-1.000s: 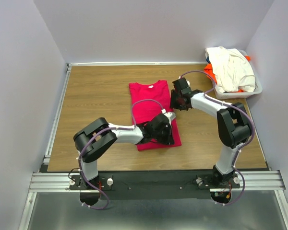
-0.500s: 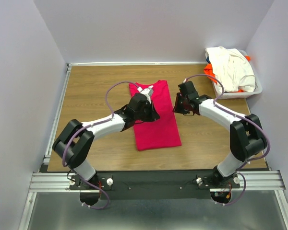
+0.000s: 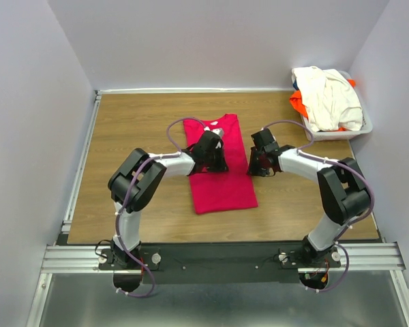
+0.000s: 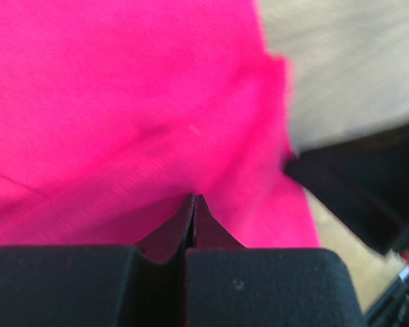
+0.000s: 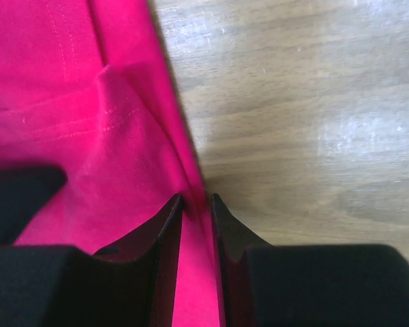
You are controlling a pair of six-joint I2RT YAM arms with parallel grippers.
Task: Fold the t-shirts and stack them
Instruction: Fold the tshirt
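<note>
Item: crimson-pink t-shirt (image 3: 225, 187), flat on the table (image 3: 136, 129) as a long narrow panel, collar at its far end. In the last second the left gripper (image 3: 211, 155) has moved from the shirt's near hem to just below its collar, jaws closed on a pucker of cloth. The right gripper (image 3: 253, 163) has settled at its right edge, jaws narrowly nipping it. We read this as a two-point hold for the crosswise fold (other shirts not yet begun).

Plain pale lavender-grey walls, a back wall (image 3: 211, 41), a left wall (image 3: 27, 136) and a right wall (image 3: 395, 136), enclose a brown wood-grain worktop (image 3: 136, 129) under soft, even light, with a white trim strip (image 3: 191, 90) along its far edge, an aluminium rail (image 3: 218, 257) at its near edge and a grey metal floor panel (image 3: 211, 303) below that.
</note>
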